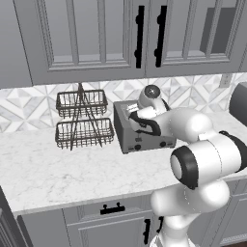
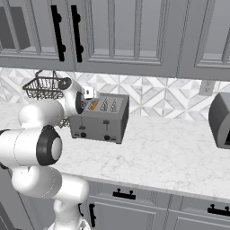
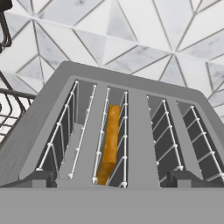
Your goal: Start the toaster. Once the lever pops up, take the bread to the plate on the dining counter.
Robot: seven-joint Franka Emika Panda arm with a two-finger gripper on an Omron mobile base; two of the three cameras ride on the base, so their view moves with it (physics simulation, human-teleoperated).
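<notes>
Our gripper [image 1: 131, 112] hangs just above the left end of the toaster [image 1: 140, 137], jaws spread wide and grasping nothing. We see the bread [image 3: 109, 144] standing on edge, sunk inside the second slot from the left in the hand view, its golden-orange crust facing up. In the right base view we see the bread as an orange sliver in a slot toward the toaster's left end. We see the toaster on the marble counter [image 1: 58, 169], against the tiled wall, with a two-tier wire rack [image 1: 81, 119] near its left.
</notes>
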